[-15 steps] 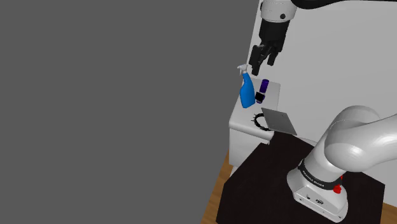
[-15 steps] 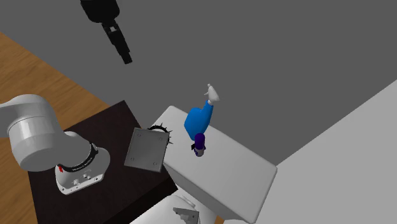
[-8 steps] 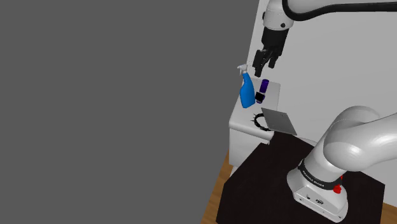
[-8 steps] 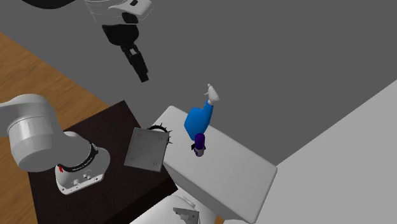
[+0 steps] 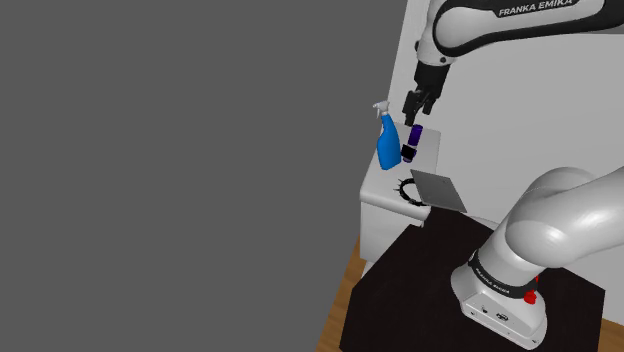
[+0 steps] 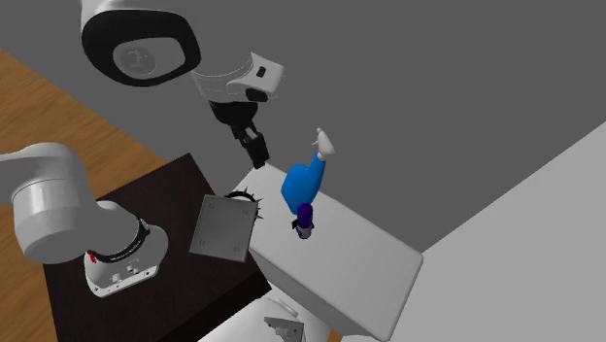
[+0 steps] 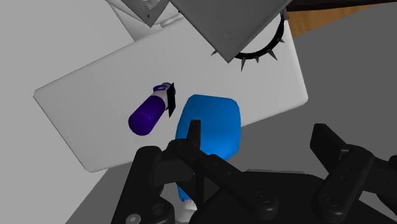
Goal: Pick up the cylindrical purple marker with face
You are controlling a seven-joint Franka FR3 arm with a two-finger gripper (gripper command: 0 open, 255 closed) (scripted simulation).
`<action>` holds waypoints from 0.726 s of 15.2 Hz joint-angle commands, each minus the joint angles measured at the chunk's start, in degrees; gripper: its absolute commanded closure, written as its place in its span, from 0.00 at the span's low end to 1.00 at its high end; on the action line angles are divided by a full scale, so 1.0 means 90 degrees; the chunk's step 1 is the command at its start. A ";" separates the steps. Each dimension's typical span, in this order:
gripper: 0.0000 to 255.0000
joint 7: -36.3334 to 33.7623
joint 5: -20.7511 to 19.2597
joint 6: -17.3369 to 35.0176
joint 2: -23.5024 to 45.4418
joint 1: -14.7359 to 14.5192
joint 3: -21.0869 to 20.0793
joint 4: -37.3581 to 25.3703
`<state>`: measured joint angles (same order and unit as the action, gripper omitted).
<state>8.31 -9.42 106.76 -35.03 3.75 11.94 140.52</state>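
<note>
1. The purple marker (image 7: 151, 113) is on the white counter (image 7: 83, 105), a rounded purple body at one end and a black-and-white part at the other. It is just beside the blue spray bottle (image 7: 210, 124), possibly touching it. I cannot tell for certain whether it stands or lies, and no face can be made out.
2. The gripper (image 7: 259, 130) hangs above the counter, clear of everything, its fingers (image 7: 194, 135) spread apart with nothing between them. In the wrist view it lines up more over the bottle than over the marker.
3. The step in hand is, I judge, the approach. Shift the gripper sideways off the bottle until the purple body sits midway between the fingers.
4. Turn the wrist so the fingers close across the marker's narrow width, not along its length. The gap on the bottle side looks tight, so aim for the purple end that juts clear of the bottle.
5. Come down slowly with the fingers wide, and close only once they flank the body. A finger landing on the bottle could tip it or knock the marker away.
6. The spiked black ring (image 7: 261, 54) and the grey square panel (image 7: 229, 22), at the counter's end nearer the stand, are well apart from the marker and should not interfere.
</note>
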 commanded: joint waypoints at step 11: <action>0.00 0.1931 0.0103 0.1572 0.2118 0.0191 0.1606 -0.0542</action>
<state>23.71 -9.02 119.64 -18.01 5.36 25.02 136.40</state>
